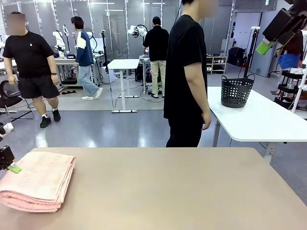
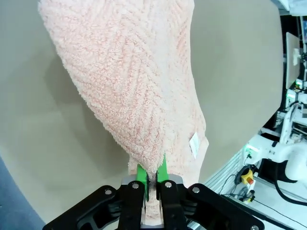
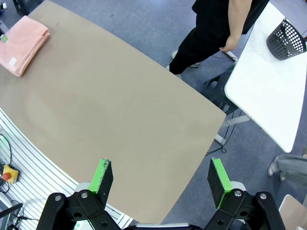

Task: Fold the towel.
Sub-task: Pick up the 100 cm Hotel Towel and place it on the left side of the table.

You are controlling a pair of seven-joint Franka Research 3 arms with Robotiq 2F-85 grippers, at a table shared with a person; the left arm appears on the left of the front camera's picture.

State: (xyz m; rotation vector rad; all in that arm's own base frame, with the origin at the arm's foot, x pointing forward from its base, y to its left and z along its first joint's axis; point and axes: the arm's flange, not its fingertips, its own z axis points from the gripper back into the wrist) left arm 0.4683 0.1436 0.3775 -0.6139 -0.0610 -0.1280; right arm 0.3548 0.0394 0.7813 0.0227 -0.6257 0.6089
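One folded towel (image 1: 41,179), pinched by the left gripper (image 2: 151,173).
The pink stack lies at the far left corner of the tan table (image 1: 168,187), green pads (image 2: 141,173) clamped tight on its edge. The right gripper (image 3: 160,178) hangs high over the right side, jaws spread wide, holding nothing.

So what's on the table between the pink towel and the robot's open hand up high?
Nothing: bare table between the towel and the right gripper, in the right wrist view.
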